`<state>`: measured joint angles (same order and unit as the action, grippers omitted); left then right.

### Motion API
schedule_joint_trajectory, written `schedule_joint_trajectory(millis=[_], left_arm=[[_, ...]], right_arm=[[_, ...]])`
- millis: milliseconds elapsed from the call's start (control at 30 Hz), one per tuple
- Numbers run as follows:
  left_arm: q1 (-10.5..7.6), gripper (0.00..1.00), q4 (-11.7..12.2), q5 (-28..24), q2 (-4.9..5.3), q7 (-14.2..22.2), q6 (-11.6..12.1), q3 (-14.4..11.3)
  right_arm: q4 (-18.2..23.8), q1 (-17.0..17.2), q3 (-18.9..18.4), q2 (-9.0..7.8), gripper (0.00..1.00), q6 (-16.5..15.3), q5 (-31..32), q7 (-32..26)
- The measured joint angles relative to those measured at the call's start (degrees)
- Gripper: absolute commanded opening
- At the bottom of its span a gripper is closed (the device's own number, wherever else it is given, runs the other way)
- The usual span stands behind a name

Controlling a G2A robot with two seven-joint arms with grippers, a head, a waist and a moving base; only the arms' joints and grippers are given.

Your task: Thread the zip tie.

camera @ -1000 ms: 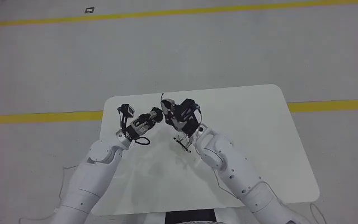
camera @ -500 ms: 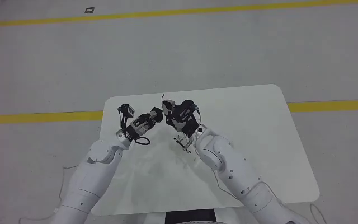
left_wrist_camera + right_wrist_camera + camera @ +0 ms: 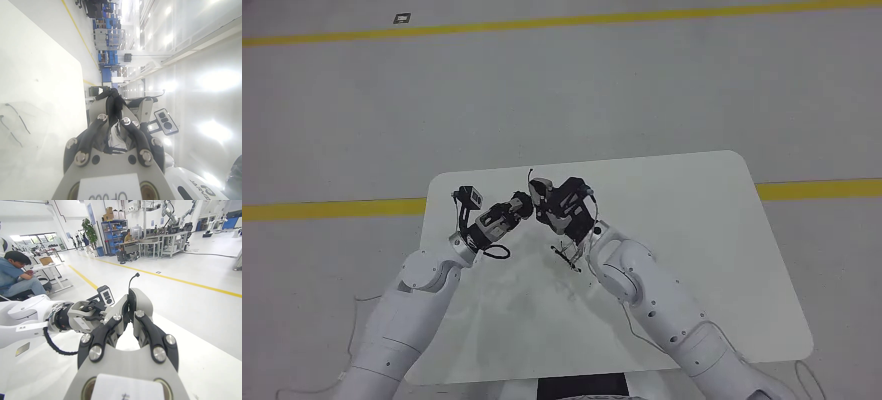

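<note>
The zip tie (image 3: 129, 284) is a thin black strip with a small square head, standing upright at the centre of the right wrist view. The right gripper (image 3: 129, 299) pinches its lower part, fingers together. The left gripper (image 3: 113, 100) is closed on something dark that cannot be made out.

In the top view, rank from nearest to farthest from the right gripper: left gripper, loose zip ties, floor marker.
1. left gripper, just beside the right gripper.
2. loose zip ties, lying on the table nearby.
3. floor marker, far off beyond the table.
</note>
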<state>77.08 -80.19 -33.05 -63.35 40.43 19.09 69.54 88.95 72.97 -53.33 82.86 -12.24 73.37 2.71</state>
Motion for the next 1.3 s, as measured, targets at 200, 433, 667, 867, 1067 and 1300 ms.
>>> schedule_joint_trajectory(millis=[200, 433, 667, 867, 1067, 1300], left_arm=[[0.0, 0.0, 0.0, 0.0, 0.0, 0.0, 0.0, 0.0], [0.0, 0.0, 0.0, 0.0, 0.0, 0.0, 0.0, 0.0], [0.0, 0.0, 0.0, 0.0, 0.0, 0.0, 0.0, 0.0], [0.0, 0.0, 0.0, 0.0, 0.0, 0.0, 0.0, 0.0], [0.0, 0.0, 0.0, 0.0, 0.0, 0.0, 0.0, 0.0], [0.0, 0.0, 0.0, 0.0, 0.0, 0.0, 0.0, 0.0]], right_arm=[[-0.06, 0.03, 0.01, 0.02, 0.0, 0.39, 0.17, -0.3], [0.13, 0.37, -0.07, -0.02, 0.0, 0.75, 0.39, -0.91], [0.61, 0.72, -0.16, 0.03, 0.0, 1.02, -0.49, -0.6], [0.82, 0.78, -0.11, 0.08, 0.0, 0.36, -1.41, 0.08], [0.52, 0.53, 0.24, 0.16, 0.0, 0.06, -1.75, -0.6], [0.43, 0.14, 0.22, 0.25, 0.0, 1.06, -1.33, -0.56]])
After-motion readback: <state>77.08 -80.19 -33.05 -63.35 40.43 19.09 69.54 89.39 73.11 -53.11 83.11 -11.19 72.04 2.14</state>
